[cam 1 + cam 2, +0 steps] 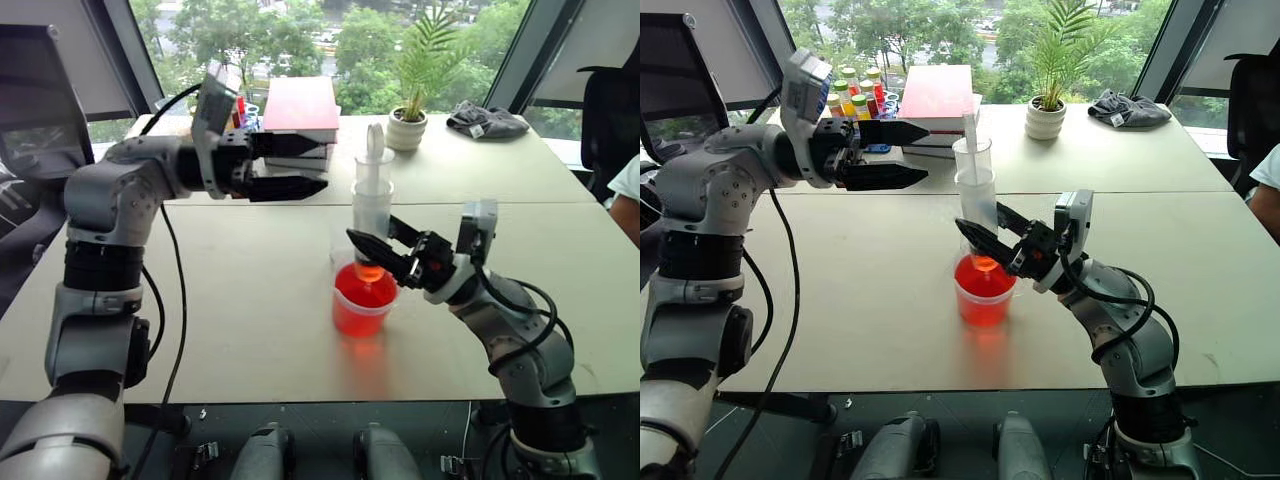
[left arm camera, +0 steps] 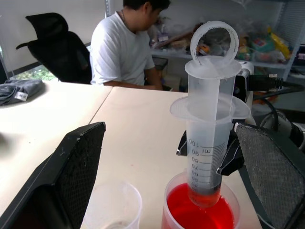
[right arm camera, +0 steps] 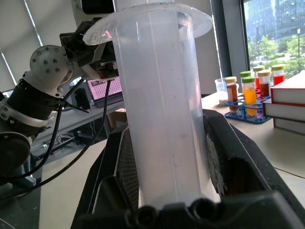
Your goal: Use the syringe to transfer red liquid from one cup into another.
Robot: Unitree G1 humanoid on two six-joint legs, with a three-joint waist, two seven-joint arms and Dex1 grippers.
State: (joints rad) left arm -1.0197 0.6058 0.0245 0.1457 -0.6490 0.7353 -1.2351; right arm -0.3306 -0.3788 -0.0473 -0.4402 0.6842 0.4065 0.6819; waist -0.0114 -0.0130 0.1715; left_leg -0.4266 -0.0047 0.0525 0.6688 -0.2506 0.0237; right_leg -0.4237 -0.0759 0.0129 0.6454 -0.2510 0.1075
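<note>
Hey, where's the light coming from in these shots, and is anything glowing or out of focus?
Left eye view: daylight enters through the windows behind the table; the red liquid glows, casting a reddish patch below the cup. Right wrist view: the syringe looms soft and close. Left wrist view: shelves behind the person look blurred.

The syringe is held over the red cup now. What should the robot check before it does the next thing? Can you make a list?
1. Right hand gripping the syringe barrel: ok, shut on it.
2. Syringe upright: ok.
3. Tip above the red liquid of the wide cup: ok.
4. Left hand ready for the plunger: not ok, it is open and off to the side, not touching.
5. Plunger pulled up: ok, it stands out of the barrel and the barrel has some red liquid in it.
6. Narrow empty cup close by: ok, right beside the wide cup.
</note>
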